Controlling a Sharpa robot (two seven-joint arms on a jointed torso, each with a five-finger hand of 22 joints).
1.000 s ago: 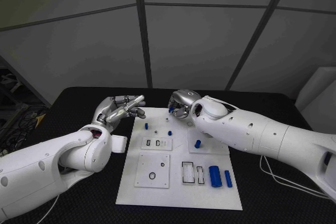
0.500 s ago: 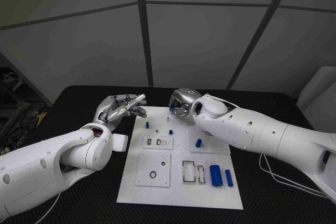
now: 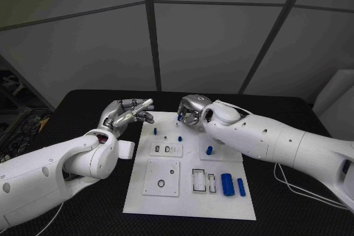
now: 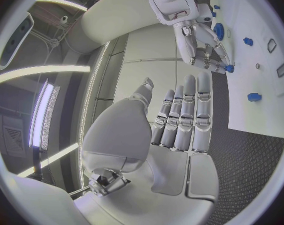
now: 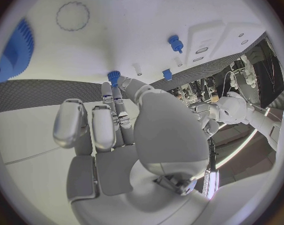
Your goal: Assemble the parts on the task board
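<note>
Here, right hand hovers over the far end of the task board, fingers curled in, pinching a small blue part at their tips. In the left wrist view that part shows resting on the board's surface, not yet seated. Left hand sits just off the board's far left corner, over the bench, fingers straight, lying side by side, holding nothing.

Step in hand, as I judge it: setting the pinched part down on the board's far end and letting go. Do it well: keep the part upright, release only once it stands steady. Neighbouring blue pegs stand near; avoid knocking them.

Recesses at the board's near end: one rectangular slot looks empty; beside it lie two blue cylinders.
</note>
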